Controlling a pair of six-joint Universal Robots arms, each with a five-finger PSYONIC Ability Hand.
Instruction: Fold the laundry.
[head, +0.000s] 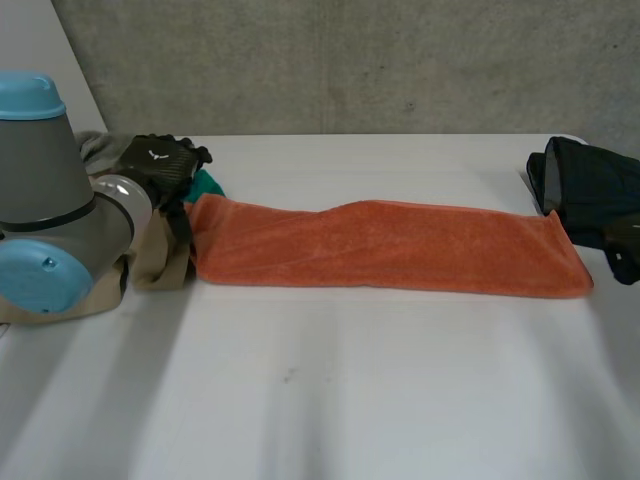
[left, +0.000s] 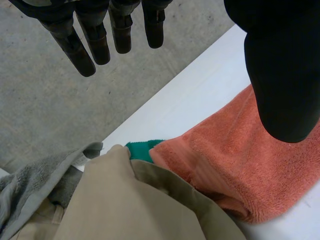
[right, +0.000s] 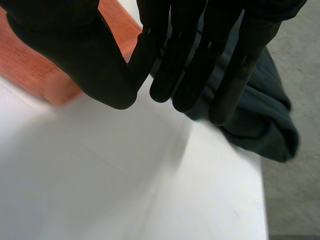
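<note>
Lying across white table (head: 350, 400) — long orange towel (head: 385, 248)

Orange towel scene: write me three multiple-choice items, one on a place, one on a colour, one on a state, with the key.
1. Where does the dark garment lie?
A. at the orange towel's right end
B. folded inside the towel
C. across the towel's middle

2. What colour is the cloth peeking out between the beige cloth and the towel?
A. yellow
B. green
C. white

3. How is the left hand?
A. curled round the towel
B. open, holding nothing
C. pinching the beige cloth

Key:
1 A, the head view shows it beside that end.
2 B, a green cloth shows there.
3 B, its fingers are straight, above the cloths.
</note>
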